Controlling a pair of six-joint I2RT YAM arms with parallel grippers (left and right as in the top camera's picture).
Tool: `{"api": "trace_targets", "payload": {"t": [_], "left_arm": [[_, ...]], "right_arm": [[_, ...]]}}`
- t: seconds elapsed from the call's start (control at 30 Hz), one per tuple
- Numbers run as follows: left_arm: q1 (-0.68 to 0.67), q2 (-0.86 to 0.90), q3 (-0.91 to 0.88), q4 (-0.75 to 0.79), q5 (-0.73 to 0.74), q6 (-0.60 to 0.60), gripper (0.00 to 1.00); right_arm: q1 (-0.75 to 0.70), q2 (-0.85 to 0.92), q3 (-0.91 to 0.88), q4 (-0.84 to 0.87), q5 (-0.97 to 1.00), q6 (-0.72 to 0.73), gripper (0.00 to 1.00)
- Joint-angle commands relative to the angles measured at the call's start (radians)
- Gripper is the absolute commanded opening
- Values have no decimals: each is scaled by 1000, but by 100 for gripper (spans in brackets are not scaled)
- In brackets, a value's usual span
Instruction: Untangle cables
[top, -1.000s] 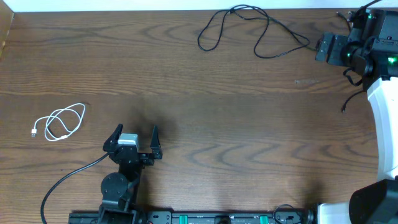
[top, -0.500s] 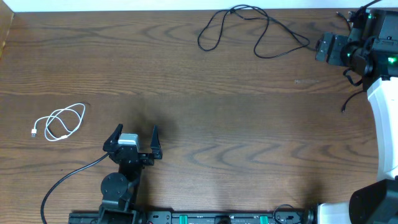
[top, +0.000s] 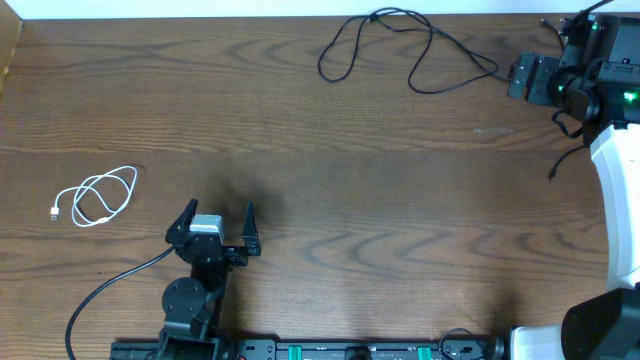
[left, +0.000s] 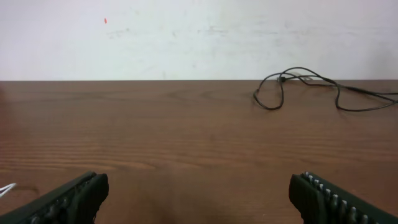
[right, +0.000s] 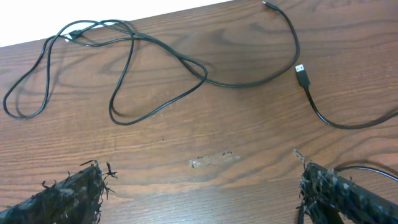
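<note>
Black cable: thin, sprawled in loose open loops at table's far edge. White cable: short, loosely coiled, left side, well apart.

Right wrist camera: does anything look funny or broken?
Yes. The right gripper has black finger pads that look frayed, with ragged threads sticking out. A small shiny smear marks the brown wooden table between them.

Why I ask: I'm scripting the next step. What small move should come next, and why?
Probably bring the right arm's open, empty jaws down onto the black cable where its loops cross; it lies just ahead of them, looped over itself, and the white cable sits apart.
</note>
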Motion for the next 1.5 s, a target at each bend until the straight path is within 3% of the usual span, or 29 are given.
{"api": "trace_targets", "payload": {"t": [0.0,0.8,1.0,1.27,1.47], "left_arm": [[-2,-7,-14,-47,-6,17,98],[-2,-7,-14,-47,-6,17,98],[-2,-7,-14,-47,-6,17,98],[-2,-7,-14,-47,-6,17,98],[-2,-7,-14,-47,-6,17,98]], "right_arm": [[-8,0,6,-2,-2,12,99],[-7,-4,-11,-39,-1,10,99],[5,-63,-85,-15,20,8,99],[13,-202,-504,369,20,8,99],[13,-331,-943,955,19,31,99]]}}
